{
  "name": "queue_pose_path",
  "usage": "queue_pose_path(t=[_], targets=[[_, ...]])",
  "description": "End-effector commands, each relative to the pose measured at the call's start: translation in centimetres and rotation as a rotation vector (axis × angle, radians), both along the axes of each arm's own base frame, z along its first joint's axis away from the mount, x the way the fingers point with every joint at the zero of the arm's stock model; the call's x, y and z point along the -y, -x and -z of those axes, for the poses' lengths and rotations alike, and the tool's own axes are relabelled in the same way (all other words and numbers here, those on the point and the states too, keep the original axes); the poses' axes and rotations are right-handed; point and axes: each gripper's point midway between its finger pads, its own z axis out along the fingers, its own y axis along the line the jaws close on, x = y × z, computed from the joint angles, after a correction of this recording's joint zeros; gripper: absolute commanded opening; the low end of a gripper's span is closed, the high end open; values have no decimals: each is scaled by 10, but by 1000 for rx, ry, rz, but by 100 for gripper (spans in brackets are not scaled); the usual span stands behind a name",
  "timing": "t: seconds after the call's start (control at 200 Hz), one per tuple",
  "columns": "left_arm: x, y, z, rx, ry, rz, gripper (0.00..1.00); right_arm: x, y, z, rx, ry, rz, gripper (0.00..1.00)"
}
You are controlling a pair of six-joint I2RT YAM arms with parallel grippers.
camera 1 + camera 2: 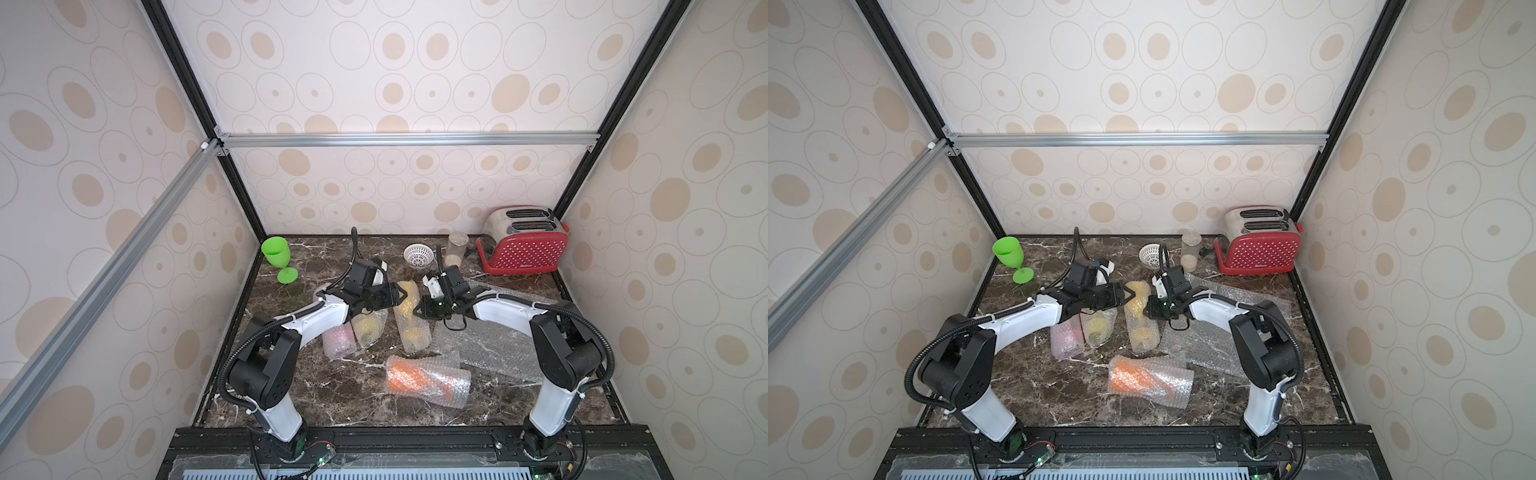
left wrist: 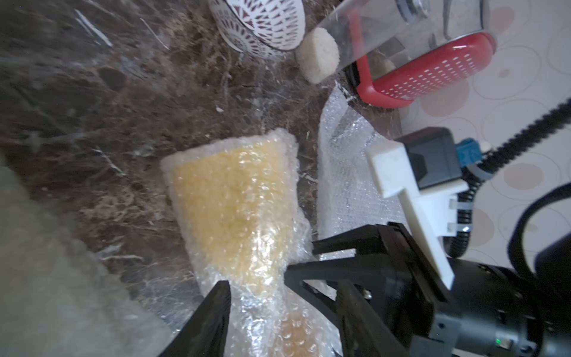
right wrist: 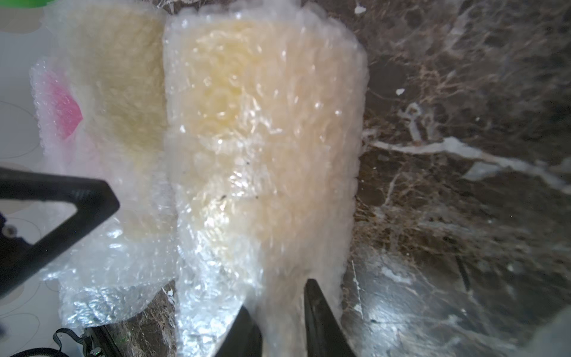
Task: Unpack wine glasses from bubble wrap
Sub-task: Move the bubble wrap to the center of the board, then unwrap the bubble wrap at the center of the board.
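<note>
One spent sheet (image 1: 494, 349): bubble wrap, lay flat beneath right arm.
Four wrapped tubes: orange tube (image 1: 428, 380), pink tube (image 1: 338, 340), side yellow tube (image 1: 368, 326), middle yellow tube (image 1: 411, 332); lay mid-table, unopened.
One green glass (image 1: 277, 257): unwrapped, stood upright, far-left corner.
Left gripper (image 1: 399, 296): spread astride middle yellow tube.
Right gripper (image 3: 282, 324): pinched its wrap.

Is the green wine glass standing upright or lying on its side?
Upright. The green wine glass stands on its round foot, bowl opening upward, with no wrapping on it.
</note>
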Motion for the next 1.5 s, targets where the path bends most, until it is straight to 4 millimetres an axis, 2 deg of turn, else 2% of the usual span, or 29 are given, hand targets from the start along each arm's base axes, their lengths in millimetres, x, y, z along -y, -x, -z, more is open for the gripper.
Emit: queue_pose_path(t=[0.0,0.195,0.37,0.5,0.66,0.75,0.845,0.955,1.1,1.316,1.496], targets=[[15,2,3,-13,33,11,58,5,4,-5,2,-5,15,25],[9,2,26,-20,-93,1,62,10,6,-5,4,0,14,27],[3,0,33,-12,-170,-12,68,14,8,-3,3,6,18,27],[-1,1,51,-40,-212,-14,69,15,9,-3,3,8,12,28],[4,-2,59,-46,-197,-16,68,16,12,-5,8,13,-1,29],[6,-3,61,-48,-193,-11,63,17,13,-6,12,27,-9,30],[8,-4,62,-48,-193,-6,51,20,12,-9,22,50,-18,33],[12,-4,59,-37,-192,6,40,25,11,-13,46,88,-22,41],[13,-4,55,-30,-204,11,22,34,3,-21,88,153,-16,43],[15,-5,49,-19,-218,9,10,41,-5,-29,142,278,-24,44],[20,-5,40,-7,-213,15,8,33,-6,-35,184,339,-52,44]])
